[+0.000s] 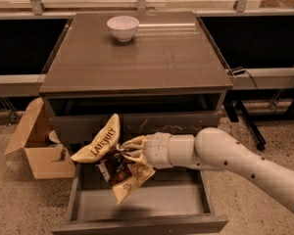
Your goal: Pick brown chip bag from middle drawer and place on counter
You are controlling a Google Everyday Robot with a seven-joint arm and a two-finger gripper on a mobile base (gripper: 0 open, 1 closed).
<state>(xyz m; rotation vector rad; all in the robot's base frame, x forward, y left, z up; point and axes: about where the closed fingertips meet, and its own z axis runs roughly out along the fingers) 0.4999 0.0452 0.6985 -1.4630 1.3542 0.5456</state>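
Observation:
My gripper (123,152) is shut on the brown chip bag (108,155), a wrinkly bag with a dark brown middle, white lettering and pale tan ends. I hold it in the air above the open middle drawer (142,204), in front of the scratched drawer front (171,127). The bag hangs tilted, one tan end up left and one down right. The white arm (225,155) reaches in from the right. The counter (137,58) is the glossy grey-brown cabinet top above and behind the bag.
A white bowl (122,27) stands at the back of the counter. An open cardboard box (36,148) sits on the floor left of the cabinet. Dark shelving and a cable lie to the right.

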